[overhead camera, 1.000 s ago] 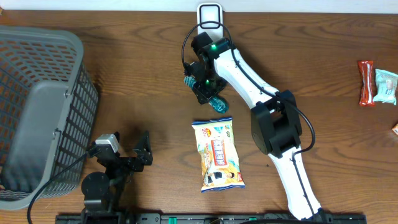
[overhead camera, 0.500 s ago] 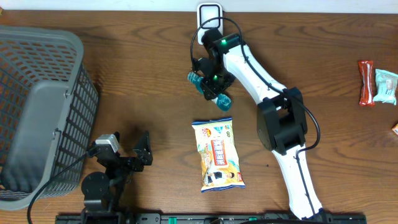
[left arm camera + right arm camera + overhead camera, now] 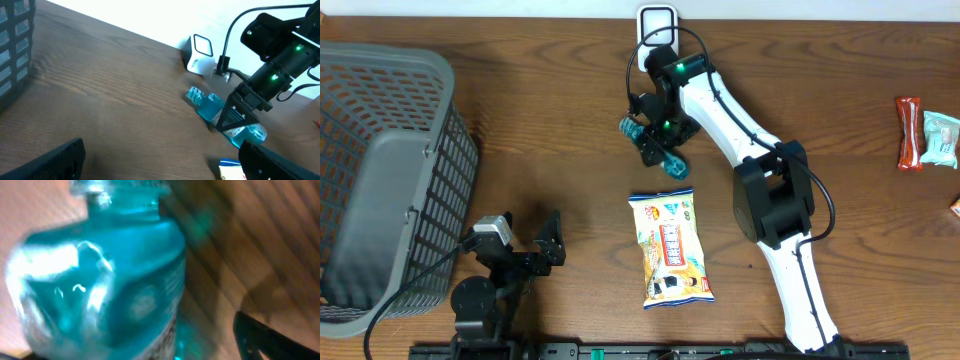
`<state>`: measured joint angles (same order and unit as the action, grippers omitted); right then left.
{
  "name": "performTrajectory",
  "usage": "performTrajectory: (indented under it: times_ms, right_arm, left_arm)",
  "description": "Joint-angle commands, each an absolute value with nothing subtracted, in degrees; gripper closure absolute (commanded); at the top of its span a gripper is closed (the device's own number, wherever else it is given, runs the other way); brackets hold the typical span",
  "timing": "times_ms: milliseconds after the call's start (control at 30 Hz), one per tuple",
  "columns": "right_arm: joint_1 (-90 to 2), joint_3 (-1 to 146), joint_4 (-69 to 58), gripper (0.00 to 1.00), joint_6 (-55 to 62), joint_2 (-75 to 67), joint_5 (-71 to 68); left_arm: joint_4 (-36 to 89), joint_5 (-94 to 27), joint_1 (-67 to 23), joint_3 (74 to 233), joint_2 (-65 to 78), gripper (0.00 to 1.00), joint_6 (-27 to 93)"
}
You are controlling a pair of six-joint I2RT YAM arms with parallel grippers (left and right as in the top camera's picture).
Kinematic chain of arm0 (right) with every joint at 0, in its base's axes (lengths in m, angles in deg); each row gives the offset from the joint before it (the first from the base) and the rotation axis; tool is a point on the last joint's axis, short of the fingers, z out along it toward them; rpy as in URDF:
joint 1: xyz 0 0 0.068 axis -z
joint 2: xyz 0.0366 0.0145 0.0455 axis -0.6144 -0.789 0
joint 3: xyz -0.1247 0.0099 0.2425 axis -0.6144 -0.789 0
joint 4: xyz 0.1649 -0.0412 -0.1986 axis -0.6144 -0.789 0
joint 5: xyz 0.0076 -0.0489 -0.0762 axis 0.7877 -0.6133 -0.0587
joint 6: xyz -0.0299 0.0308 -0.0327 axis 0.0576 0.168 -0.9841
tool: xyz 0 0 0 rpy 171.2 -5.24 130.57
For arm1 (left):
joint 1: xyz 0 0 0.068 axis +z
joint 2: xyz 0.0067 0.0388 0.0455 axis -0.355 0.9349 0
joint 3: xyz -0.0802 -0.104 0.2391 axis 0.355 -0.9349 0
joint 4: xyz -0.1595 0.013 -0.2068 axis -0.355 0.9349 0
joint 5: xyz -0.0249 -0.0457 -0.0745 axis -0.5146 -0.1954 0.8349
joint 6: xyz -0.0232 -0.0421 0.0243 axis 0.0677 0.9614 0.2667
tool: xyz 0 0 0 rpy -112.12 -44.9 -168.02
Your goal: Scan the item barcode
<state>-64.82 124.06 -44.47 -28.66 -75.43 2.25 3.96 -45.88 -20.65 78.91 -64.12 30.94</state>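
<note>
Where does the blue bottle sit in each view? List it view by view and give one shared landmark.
Overhead: the blue bottle lies upper centre, just above the snack packet.
Left wrist: the blue bottle lies right of centre, on the wood below the white scanner.
Right wrist: the blue bottle fills the left and centre, very close and blurred.
Shared landmark: the white scanner, at top centre in overhead; it is not in the right wrist view.
</note>
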Motion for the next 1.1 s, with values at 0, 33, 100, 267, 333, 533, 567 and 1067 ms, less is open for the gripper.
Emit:
performTrajectory:
  times_ms: [0, 33, 100, 267, 333, 533, 567, 1067]
  right_arm:
    - [-65.13, 125.02, -44.45, 0.01, -27.96, -73.49, 2.71]
    - [-65.15, 125.02, -44.27, 0.01, -27.96, -73.05, 2.71]
    - [-65.22, 125.02, -43.82, 0.01, -27.96, -72.33, 2.71]
    - [-65.33, 125.02, -43.57, 0.01, -27.02, -72.28, 2.67]
    - [-65.33, 125.02, -43.49, 0.01, -26.86, -72.28, 2.69]
    - [-65.57, 125.02, -43.23, 0.01, -23.98, -72.26, 2.67]
    - [-65.85, 125.02, -42.83, 0.01, -23.87, -72.26, 2.65]
    - [-76.25, 121.87, -33.13, 0.01, -9.64, -72.44, -27.60]
  left_arm:
    - [5.14, -45.16, -20.83, 77.97, -64.32, 0.02, 30.83]
    - [5.14, -45.16, -20.83, 77.97, -64.32, 0.02, 30.83]
    - [5.14, -45.16, -20.83, 77.97, -64.32, 0.02, 30.83]
    - [5.14, -45.16, -20.83, 77.97, -64.32, 0.02, 30.83]
    - [5.14, -45.16, -20.83, 77.97, -64.32, 0.02, 30.83]
    - [5.14, -45.16, -20.83, 77.97, -64.32, 0.02, 30.81]
    - [5.14, -45.16, -20.83, 77.97, -64.32, 0.02, 30.83]
    - [5.14, -45.16, -20.83, 77.97, -64.32, 0.02, 30.83]
